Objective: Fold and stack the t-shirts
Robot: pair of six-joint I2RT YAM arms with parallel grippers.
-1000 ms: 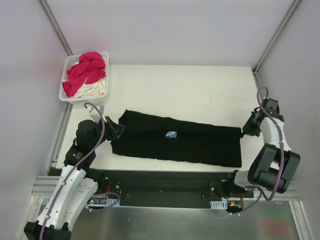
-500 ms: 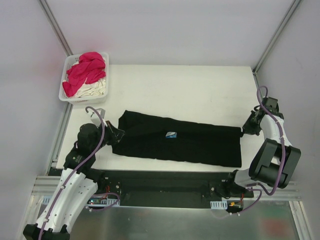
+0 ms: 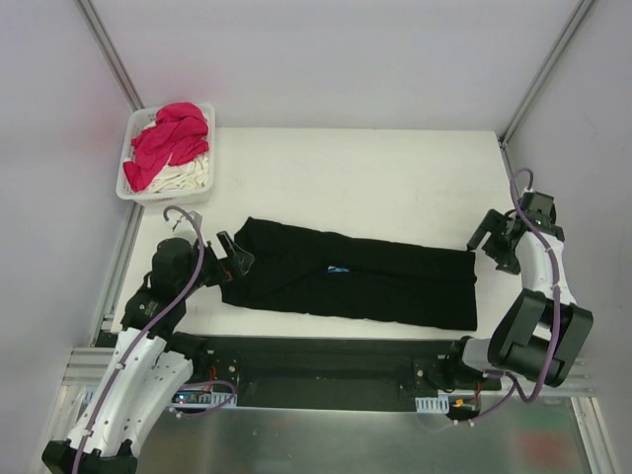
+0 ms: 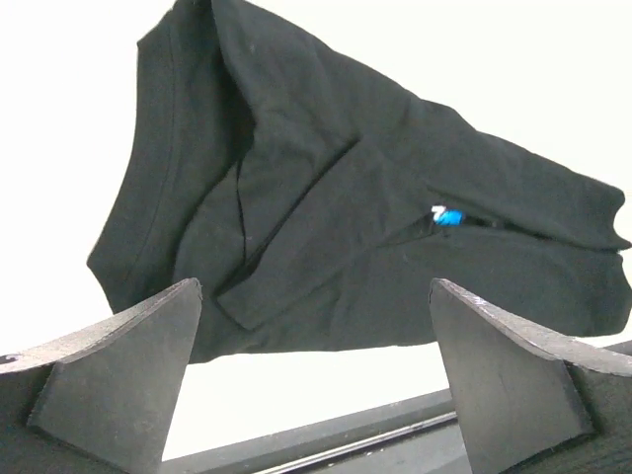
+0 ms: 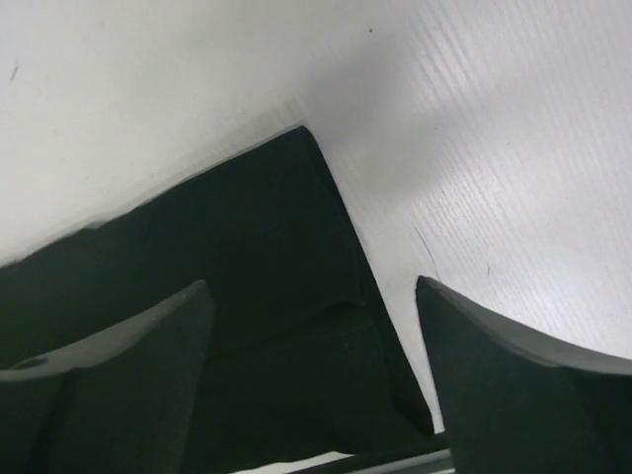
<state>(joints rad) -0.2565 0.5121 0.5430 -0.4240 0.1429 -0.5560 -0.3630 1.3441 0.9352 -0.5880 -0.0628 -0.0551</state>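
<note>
Tabletop (image 3: 375, 168) is shown white and broad, and most of its near half is crossed by the black t-shirt (image 3: 355, 281). The shirt is laid flat as a long narrow band, with its long axis running left to right and slanting a little nearer at the right end. At the far left corner, the white basket (image 3: 210, 148) is seen, with the pink t-shirt (image 3: 168, 138) heaped over the cream t-shirt (image 3: 188, 176), both unfolded and well apart from the black one. The left gripper (image 3: 235, 255) is held at the band's left end with its jaws spread wide and nothing between them. From its wrist view the cloth is seen stretching away ahead, with folded flaps overlapping along the length. The right gripper (image 3: 492, 247) is found just beside the far right corner of the band, likewise spread and empty. In its wrist view that corner is framed between the fingers, though contact with the cloth cannot be judged. Each end is thus covered by its own arm, and neither is clearly nearer. The lengthwise folds are judged done, so a crosswise fold, one end carried along the long axis toward the other, is probably called for next. A sliver of blue print (image 4: 447, 216) is glimpsed at the central seam.
</note>
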